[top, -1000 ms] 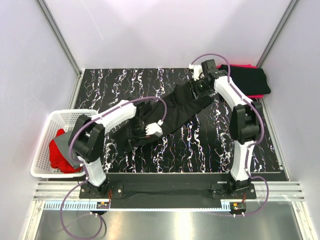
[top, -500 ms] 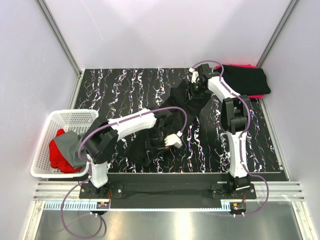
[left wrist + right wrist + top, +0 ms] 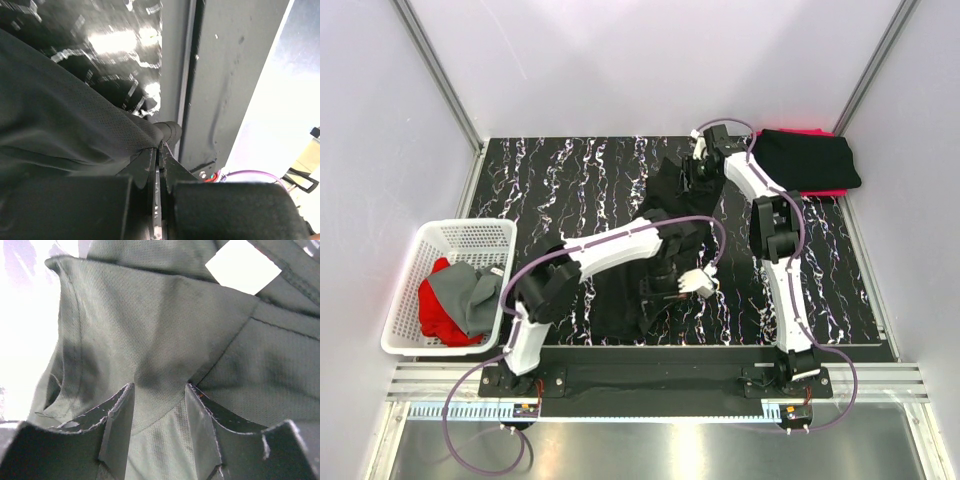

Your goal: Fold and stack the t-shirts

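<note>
folded shirts point(image 3: 812, 160) were stacked; basket shirts point(image 3: 455, 300) remained. left gripper point(image 3: 161, 150), clamped shut, pinched the black t-shirt point(image 3: 655, 245); right gripper, fingers apart, was over it.

- The top view looks down from above and behind both arm bases, taking in the whole marbled table point(image 3: 570, 180).
- The left wrist view sits very close behind its gripper point(image 3: 161, 150), facing the table's near edge.
- The right wrist view looks along its gripper point(image 3: 159, 405), pressed near black shirt point(image 3: 150, 330) cloth.
- All three views share that shirt point(image 3: 665, 215).
</note>
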`<state>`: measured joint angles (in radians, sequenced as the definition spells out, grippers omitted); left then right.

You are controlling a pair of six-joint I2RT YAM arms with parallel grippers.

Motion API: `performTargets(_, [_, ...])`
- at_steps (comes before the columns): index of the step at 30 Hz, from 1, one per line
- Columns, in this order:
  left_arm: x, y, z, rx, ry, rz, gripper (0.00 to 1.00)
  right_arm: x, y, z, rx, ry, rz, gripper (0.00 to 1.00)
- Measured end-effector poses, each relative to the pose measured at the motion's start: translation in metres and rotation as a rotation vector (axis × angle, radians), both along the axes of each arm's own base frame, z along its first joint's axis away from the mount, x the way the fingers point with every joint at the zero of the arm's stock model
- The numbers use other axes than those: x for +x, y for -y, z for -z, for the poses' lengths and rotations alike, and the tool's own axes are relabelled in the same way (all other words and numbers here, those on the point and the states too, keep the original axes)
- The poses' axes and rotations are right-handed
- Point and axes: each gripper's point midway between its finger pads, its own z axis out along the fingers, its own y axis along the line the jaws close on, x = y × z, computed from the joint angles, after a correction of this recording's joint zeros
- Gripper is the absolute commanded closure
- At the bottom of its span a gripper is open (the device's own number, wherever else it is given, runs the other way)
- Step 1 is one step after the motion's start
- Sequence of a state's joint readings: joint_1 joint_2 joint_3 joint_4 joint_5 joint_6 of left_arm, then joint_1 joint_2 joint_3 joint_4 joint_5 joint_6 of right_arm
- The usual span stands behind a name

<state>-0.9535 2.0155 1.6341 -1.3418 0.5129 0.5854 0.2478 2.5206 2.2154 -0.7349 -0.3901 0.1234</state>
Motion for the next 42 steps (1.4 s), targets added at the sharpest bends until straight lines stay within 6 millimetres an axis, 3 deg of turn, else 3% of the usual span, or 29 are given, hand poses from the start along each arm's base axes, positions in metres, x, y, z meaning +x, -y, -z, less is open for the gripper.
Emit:
performTargets(6, [0.018, 0.031, 0.002, -0.042, 0.029, 0.007, 0.93, 0.024, -0.026, -0.002, 0.08, 0.039, 0.005, 0.45])
performTargets(12, [0.037, 0.058, 0.012, -0.072, 0.049, 0.008, 0.91, 0.068, -0.048, -0.007, 0.191, 0.13, 0.037, 0.44])
performTargets(19, [0.049, 0.076, 0.029, -0.046, 0.029, 0.001, 0.67, 0.095, -0.051, -0.01, 0.319, 0.178, 0.084, 0.42])
performTargets(21, [0.05, 0.079, 0.028, -0.04, 0.017, -0.009, 0.55, 0.101, -0.046, -0.012, 0.343, 0.187, 0.094, 0.4])
performTargets(23, [0.049, 0.085, 0.019, -0.051, -0.003, -0.036, 0.4, 0.104, -0.039, -0.014, 0.353, 0.189, 0.102, 0.37])
performTargets(25, [0.05, 0.093, 0.005, -0.088, -0.001, -0.076, 0.33, 0.107, -0.034, -0.018, 0.361, 0.2, 0.104, 0.36])
performTargets(28, [0.064, 0.11, -0.035, -0.224, 0.049, -0.157, 0.32, 0.106, -0.031, -0.031, 0.367, 0.21, 0.099, 0.35])
performTargets(29, [0.072, 0.116, -0.057, -0.292, 0.078, -0.192, 0.32, 0.104, -0.03, -0.038, 0.367, 0.206, 0.099, 0.35])
performTargets(32, [0.106, 0.111, -0.134, -0.479, 0.183, -0.351, 0.34, 0.087, -0.027, -0.073, 0.369, 0.183, 0.098, 0.37])
performTargets(34, [0.135, 0.087, -0.176, -0.566, 0.253, -0.499, 0.38, 0.056, -0.022, -0.109, 0.381, 0.136, 0.1, 0.39])
performTargets(36, [0.162, 0.046, -0.202, -0.6, 0.294, -0.684, 0.39, 0.015, -0.017, -0.142, 0.403, 0.091, 0.105, 0.39])
performTargets(37, [0.173, 0.023, -0.205, -0.601, 0.295, -0.784, 0.42, -0.012, -0.014, -0.159, 0.415, 0.063, 0.108, 0.39])
performTargets(39, [0.19, -0.022, -0.19, -0.548, 0.254, -0.982, 0.43, -0.063, -0.007, -0.177, 0.431, 0.025, 0.112, 0.4])
performTargets(42, [0.194, -0.068, -0.125, -0.371, 0.108, -1.228, 0.43, -0.137, 0.003, -0.172, 0.437, -0.069, 0.129, 0.4])
